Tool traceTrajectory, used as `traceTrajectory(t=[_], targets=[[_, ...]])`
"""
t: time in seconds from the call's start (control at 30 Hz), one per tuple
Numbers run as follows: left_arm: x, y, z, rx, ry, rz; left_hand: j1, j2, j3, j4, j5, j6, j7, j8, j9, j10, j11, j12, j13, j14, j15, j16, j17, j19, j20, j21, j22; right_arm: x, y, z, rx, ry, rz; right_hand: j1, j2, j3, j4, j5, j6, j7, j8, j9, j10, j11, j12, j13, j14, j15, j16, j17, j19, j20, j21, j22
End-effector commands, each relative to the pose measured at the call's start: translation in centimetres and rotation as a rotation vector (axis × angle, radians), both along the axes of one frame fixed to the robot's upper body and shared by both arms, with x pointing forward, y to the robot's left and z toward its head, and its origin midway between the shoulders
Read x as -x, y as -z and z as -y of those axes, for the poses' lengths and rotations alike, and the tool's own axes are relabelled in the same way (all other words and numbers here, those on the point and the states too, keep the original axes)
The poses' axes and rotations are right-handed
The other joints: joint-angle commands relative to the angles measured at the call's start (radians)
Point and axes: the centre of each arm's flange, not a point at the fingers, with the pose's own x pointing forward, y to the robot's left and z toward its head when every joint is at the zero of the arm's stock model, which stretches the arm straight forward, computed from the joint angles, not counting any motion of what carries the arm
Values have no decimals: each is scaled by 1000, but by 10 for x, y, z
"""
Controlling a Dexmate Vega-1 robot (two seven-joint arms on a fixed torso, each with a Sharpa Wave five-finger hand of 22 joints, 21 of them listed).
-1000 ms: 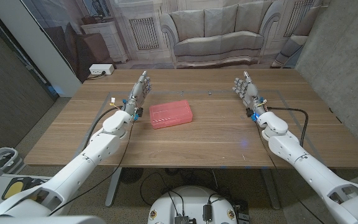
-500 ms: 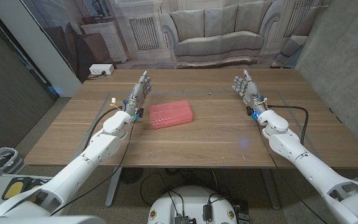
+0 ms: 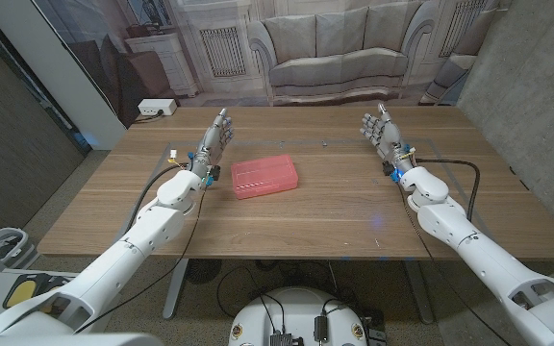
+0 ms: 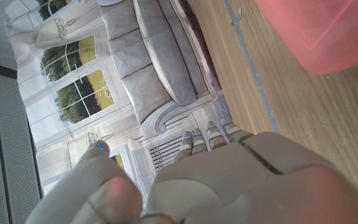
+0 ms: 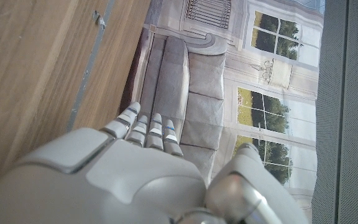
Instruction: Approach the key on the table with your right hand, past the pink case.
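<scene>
One small key (image 3: 324,144) lies between pink case (image 3: 264,177) and the empty, spread-fingered right hand (image 3: 380,137).

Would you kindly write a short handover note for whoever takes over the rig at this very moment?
Left hand: holds nothing, fingers apart, at the far left of the wooden table, just left of the case.
Right hand: holds nothing, fingers apart, at the far right of the table.
Flat pink translucent plastic case: lies on the table left of centre, untouched.
Small dark metal key: a tiny spot near the table's far edge, between the case and the right hand; its shape is too small to make out.
Done: nothing visible yet.
Left: bring the right hand across to the key.
</scene>
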Motion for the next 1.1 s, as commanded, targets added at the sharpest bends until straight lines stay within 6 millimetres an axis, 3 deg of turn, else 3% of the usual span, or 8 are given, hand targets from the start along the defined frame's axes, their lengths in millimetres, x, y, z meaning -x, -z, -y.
traceTrajectory(t=[0.03, 1.1], targets=[[3, -4, -1, -15, 3, 4, 6, 3, 2, -9, 5, 2, 1, 3, 1, 7, 6, 5, 3, 7, 0, 5, 1, 2, -56, 4, 6, 4, -7, 6, 5, 6, 20, 5, 4, 1, -9, 7, 9, -2, 8, 3, 12, 1, 8, 3, 9, 1, 0, 2, 11, -16, 5, 5], [0, -7, -4, -38, 13, 4, 17, 13, 0, -13, 6, 16, 2, 0, 1, 18, 4, 2, 3, 19, 2, 4, 2, 6, -52, 2, 6, 7, -15, 23, 9, 50, 43, 7, 6, -2, -12, 8, 16, -6, 6, 3, 29, 0, 9, 4, 26, -3, -1, 2, 25, -15, 6, 5]])
